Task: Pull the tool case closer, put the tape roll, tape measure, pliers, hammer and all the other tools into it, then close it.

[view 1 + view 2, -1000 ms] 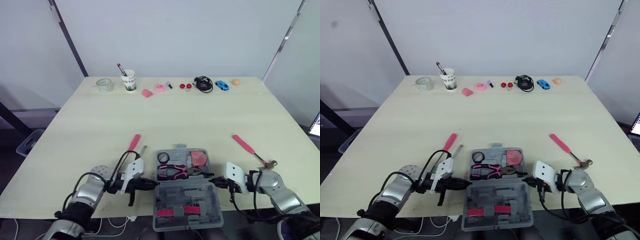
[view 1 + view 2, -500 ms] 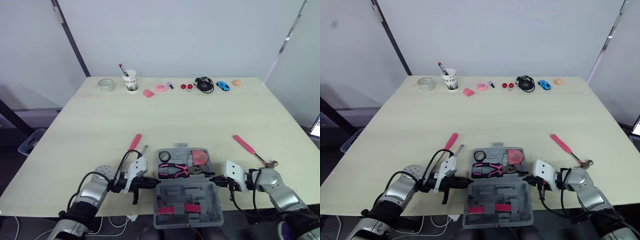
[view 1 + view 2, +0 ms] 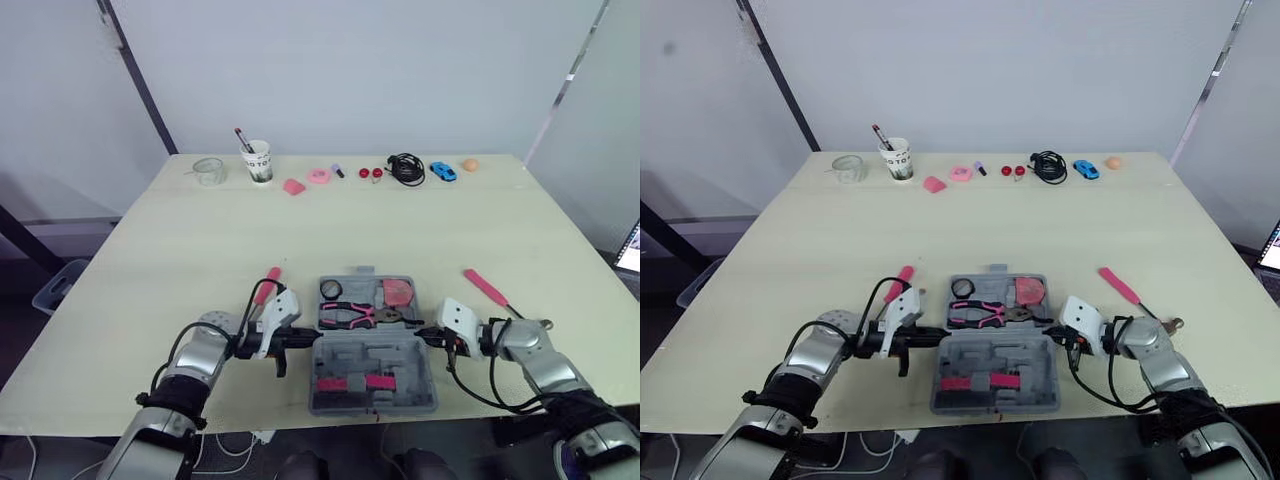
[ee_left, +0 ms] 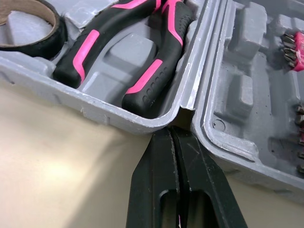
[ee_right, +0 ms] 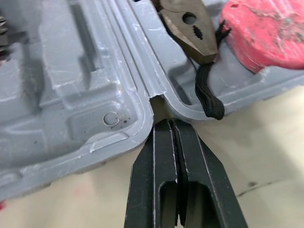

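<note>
The grey tool case (image 3: 371, 352) lies open near the table's front edge. Its far half holds a tape roll (image 3: 331, 290), pink-handled pliers (image 3: 350, 316) and a red tape measure (image 3: 398, 291). Its near half holds pink bit holders (image 3: 345, 383). My left gripper (image 3: 308, 340) is shut, its tip (image 4: 172, 135) pressed into the hinge notch on the case's left side. My right gripper (image 3: 424, 335) is shut too, its tip (image 5: 165, 126) in the hinge notch on the right side. A pink-handled hammer (image 3: 487, 288) lies on the table right of the case, and a pink-handled screwdriver (image 3: 266, 287) lies to its left.
Along the table's far edge (image 3: 300, 157) stand a glass (image 3: 208, 170), a paper cup with a pen (image 3: 258, 160), pink bits (image 3: 319, 176), a black cable (image 3: 406, 168), a blue toy car (image 3: 443, 171) and an orange ball (image 3: 470, 164). A cable loops by each wrist.
The case has slid away from the table's front edge toward the middle, with both shut grippers staying at its hinge notches. The hammer and screwdriver have not moved.
</note>
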Robot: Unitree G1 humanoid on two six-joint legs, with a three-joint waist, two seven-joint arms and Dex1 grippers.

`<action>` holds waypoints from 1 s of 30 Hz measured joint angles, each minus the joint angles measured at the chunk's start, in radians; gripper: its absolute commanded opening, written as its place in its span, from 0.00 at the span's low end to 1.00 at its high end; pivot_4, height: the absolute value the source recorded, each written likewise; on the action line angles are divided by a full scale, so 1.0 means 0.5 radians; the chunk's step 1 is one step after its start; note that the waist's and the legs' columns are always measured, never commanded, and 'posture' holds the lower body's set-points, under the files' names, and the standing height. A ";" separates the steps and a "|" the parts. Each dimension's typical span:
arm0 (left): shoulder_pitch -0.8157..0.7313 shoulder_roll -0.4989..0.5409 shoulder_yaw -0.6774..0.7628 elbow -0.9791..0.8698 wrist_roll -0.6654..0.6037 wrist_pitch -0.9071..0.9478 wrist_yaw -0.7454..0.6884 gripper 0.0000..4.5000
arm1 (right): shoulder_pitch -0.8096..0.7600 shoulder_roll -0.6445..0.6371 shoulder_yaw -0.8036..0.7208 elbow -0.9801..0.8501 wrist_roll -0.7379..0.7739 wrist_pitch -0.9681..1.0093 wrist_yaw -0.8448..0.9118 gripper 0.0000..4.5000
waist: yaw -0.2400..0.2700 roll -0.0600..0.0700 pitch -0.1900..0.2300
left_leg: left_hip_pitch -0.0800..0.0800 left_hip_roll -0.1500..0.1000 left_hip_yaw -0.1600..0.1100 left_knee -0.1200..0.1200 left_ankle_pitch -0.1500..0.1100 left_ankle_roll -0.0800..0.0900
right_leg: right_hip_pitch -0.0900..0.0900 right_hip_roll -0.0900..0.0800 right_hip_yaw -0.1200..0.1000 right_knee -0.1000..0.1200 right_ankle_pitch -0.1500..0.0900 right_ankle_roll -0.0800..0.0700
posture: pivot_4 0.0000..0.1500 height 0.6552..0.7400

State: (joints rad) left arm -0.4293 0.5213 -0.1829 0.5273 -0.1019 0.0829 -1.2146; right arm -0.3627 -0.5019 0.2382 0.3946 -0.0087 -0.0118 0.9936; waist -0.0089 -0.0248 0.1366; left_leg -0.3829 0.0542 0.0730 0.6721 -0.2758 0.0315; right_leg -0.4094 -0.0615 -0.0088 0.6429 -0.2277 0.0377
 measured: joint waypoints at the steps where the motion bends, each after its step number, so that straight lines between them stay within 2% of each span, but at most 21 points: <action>1: 0.000 -0.001 0.002 0.003 0.001 -0.005 0.000 0.02 | -0.003 0.002 -0.003 0.006 -0.002 -0.003 -0.004 0.00 | 0.000 0.000 0.000 | 0.000 0.000 0.000 0.000 0.000 0.000 | 0.000 0.000 0.000 0.000 0.000 0.000 | 1.00 1.00; 30: -0.134 -0.010 0.035 0.217 0.049 -0.114 0.018 0.02 | -0.063 0.119 -0.042 0.124 -0.053 -0.071 -0.100 0.00 | -0.012 0.000 0.000 | -0.001 0.000 0.001 -0.002 0.000 0.000 | -0.001 0.001 0.000 0.000 0.001 0.001 | 1.00 1.00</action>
State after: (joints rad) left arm -0.4962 0.5164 -0.1656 0.6359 -0.0774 0.0261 -1.2056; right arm -0.3943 -0.4422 0.2173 0.4565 -0.0351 -0.0475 0.9437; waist -0.0149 -0.0247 0.1367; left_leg -0.3832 0.0544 0.0733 0.6709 -0.2758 0.0314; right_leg -0.4099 -0.0613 -0.0086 0.6427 -0.2273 0.0383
